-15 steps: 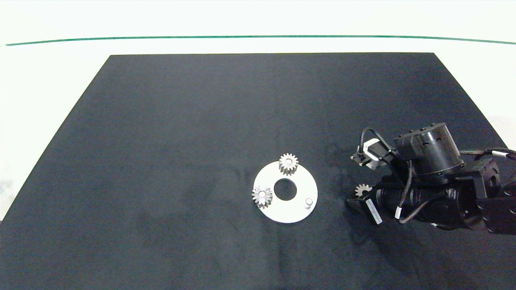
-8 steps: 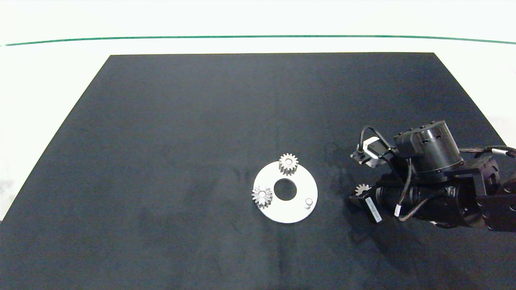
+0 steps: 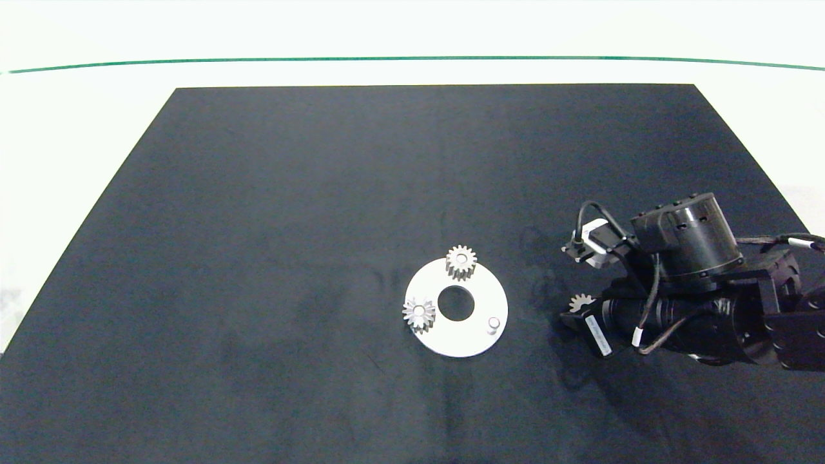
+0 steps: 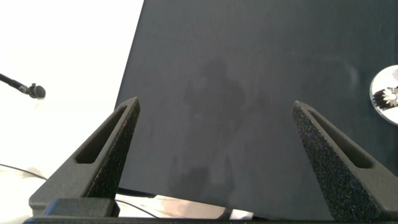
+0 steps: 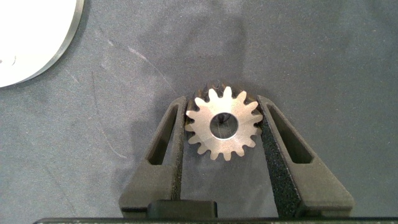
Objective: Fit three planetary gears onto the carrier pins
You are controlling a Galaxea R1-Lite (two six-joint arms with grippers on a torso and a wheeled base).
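The white disc (image 3: 477,341) lies on the black mat with two planetary gears seated on its pins, one at the far side (image 3: 461,261) and one at the left (image 3: 419,314). The third pin (image 3: 494,323) stands bare at the right. The third gear (image 3: 581,301) is to the right of the disc, on or just above the mat. My right gripper (image 3: 575,312) holds it: in the right wrist view both fingers (image 5: 175,127) press the teeth of the gear (image 5: 224,124). My left gripper (image 4: 214,109) is open with nothing between its fingers, near the mat's left edge.
The black mat (image 3: 258,225) covers most of the white table, with a green line (image 3: 412,59) beyond its far edge. The right wrist view shows the disc's rim (image 5: 31,37) a short way from the held gear. A thin black cable end (image 4: 34,91) lies off the mat.
The right arm has hardly moved, and the gear stays between the fingers. The disc and its two gears have not moved.
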